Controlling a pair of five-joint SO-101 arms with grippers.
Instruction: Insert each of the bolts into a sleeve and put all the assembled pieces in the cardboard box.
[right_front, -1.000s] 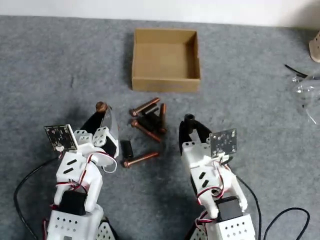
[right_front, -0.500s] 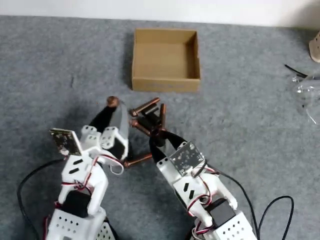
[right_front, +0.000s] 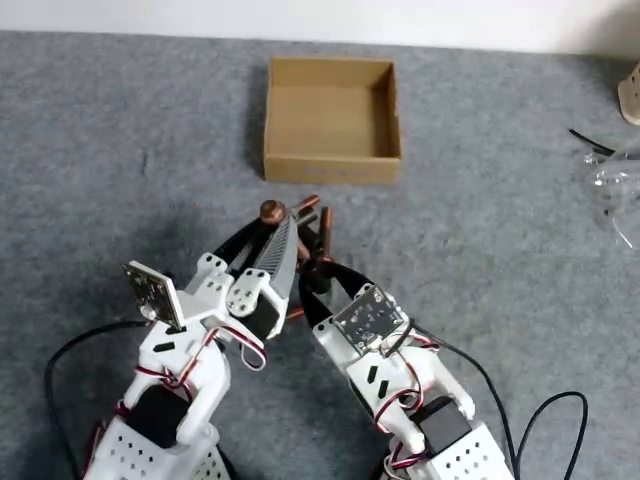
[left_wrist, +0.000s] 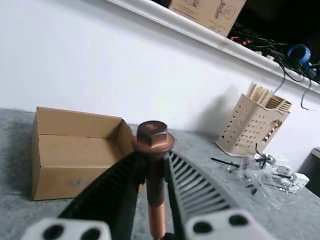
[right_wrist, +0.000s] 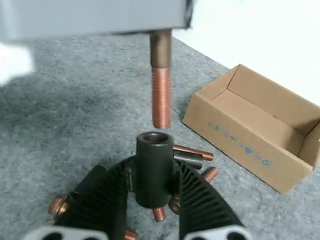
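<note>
My left gripper (right_front: 270, 226) is shut on a copper bolt (right_front: 272, 211), held upright with its head on top (left_wrist: 153, 140). My right gripper (right_front: 321, 272) is shut on a black sleeve (right_wrist: 153, 170), held upright with its bore facing up. The bolt's threaded tip (right_wrist: 161, 100) hangs just above the sleeve's mouth, apart from it. Both grippers hover over the pile of loose bolts (right_front: 318, 222) and sleeves, partly hiding it. The empty cardboard box (right_front: 330, 120) stands behind the pile, its open side up (right_wrist: 260, 125).
Loose bolts (right_wrist: 193, 151) lie on the grey carpet around the sleeve. Clear plastic bags and cables (right_front: 610, 175) lie at the far right. A beige slotted holder (left_wrist: 254, 122) stands by the wall, beyond the box.
My left arm has swung right with the bolt, bringing it over the sleeve. My right arm first moved left with the sleeve over the pile, then held still.
</note>
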